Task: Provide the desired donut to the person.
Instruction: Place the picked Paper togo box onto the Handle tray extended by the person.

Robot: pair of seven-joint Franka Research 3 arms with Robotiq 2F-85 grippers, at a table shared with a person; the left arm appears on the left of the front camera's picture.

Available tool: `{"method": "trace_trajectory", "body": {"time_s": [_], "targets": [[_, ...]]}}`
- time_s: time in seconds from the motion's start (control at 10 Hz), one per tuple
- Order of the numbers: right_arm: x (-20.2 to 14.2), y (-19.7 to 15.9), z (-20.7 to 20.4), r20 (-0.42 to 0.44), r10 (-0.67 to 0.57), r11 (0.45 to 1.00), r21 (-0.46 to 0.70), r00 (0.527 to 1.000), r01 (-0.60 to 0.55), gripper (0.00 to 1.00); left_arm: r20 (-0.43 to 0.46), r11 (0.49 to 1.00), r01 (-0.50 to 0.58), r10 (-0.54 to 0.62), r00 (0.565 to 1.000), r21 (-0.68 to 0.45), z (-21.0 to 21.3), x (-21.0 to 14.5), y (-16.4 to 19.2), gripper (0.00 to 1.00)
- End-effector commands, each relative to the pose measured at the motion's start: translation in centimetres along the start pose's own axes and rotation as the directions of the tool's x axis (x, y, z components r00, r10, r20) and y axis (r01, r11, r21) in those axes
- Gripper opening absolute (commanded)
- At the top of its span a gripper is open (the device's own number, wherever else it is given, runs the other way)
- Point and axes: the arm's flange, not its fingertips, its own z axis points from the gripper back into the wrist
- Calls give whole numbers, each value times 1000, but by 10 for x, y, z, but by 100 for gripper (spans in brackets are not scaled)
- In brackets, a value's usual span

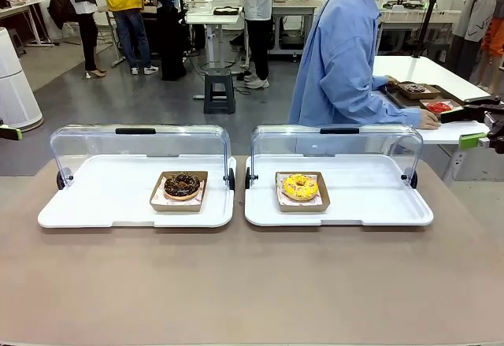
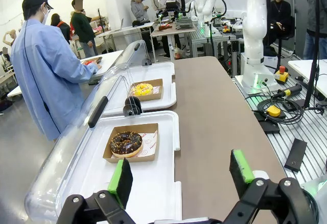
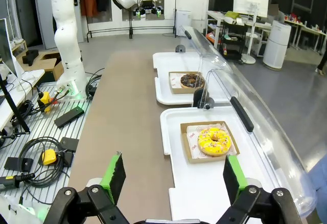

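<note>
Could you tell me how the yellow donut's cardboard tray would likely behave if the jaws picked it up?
The cardboard tray looks thin and shallow, so it probably flexes if pinched hard. The yellow donut sits loose on it and could slide if tilted. It seems light.

Illumination: bright, even, diffuse overhead indoor light in all three views; no dim zones.
Shadows: soft and short; a faint shadow lies under each white tray on the brown desk.
Glare: pale reflections streak the clear lids; the trays render near-white with little surface detail.
Focus, front view: sharp from the desk to the far room; the chocolate donut and the yellow donut are crisp.
Focus, wrist views: the green pads at the bottom edge are slightly soft.
Distortion: wide-angle stretch in both wrist views; desk edges and lids curve and splay toward the frame borders.
Motion blur: none visible.
</note>
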Motion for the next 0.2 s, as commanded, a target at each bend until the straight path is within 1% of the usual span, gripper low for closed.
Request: {"method": "trace_trajectory", "body": {"time_s": [0.0, 0.1], "targets": [[-1, 1, 1, 4, 15, 1000, 0, 1000, -15, 100, 4, 1000, -8, 8, 1000, 21, 0, 3, 1, 100], [-1, 1, 1, 4, 15, 1000, 0, 1000, -15, 100, 4, 1000, -8, 8, 1000, 21, 0, 3, 1, 100]]}}
